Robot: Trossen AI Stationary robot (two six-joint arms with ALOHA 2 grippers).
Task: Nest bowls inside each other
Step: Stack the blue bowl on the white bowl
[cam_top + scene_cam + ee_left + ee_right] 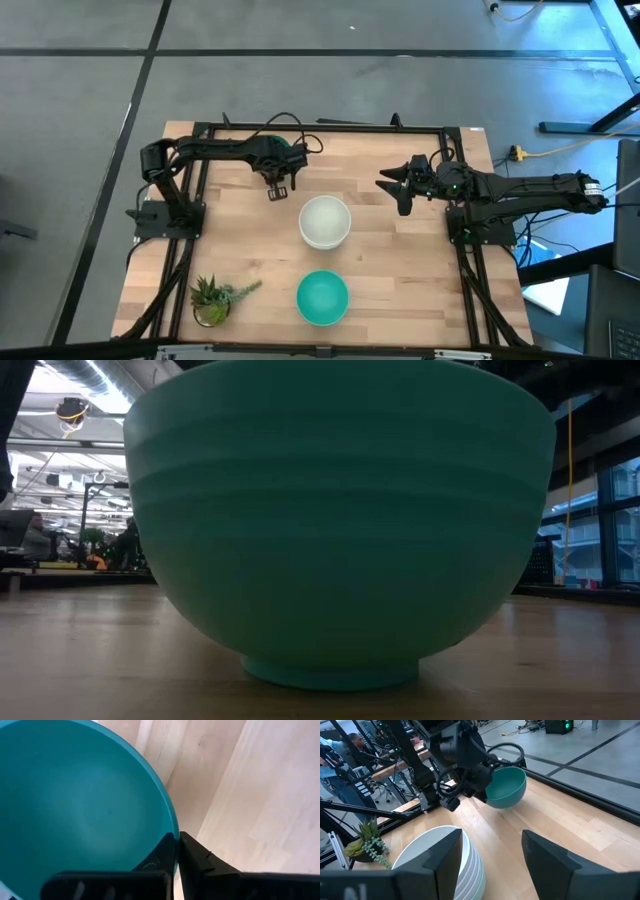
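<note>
The left pincer [281, 188] hangs over the far left part of the wooden counter [400, 270], its fingers [196, 857] pinching the rim of the dark teal bowl [283, 150]. In the left wrist view the rim passes between the two dark fingers, one inside the bowl and one outside. The right wrist view shows that bowl [506, 786] lifted clear of the counter and tilted, gripped at its edge by the left pincer [457, 795].

The white bowl [325, 221] stands near the middle of the counter, its ribbed side [470, 865] showing several ridges one above another. The right pincer [392, 188] hovers just to the right of that bowl, its fingers [555, 860] spread wide with nothing between them.

The turquoise bowl [322, 297] sits alone at the near edge, upright, well apart from the white bowl; in the low view it [335, 520] fills most of the frame. The small potted plant [212, 298] stands at the near left corner, apart from every bowl
</note>
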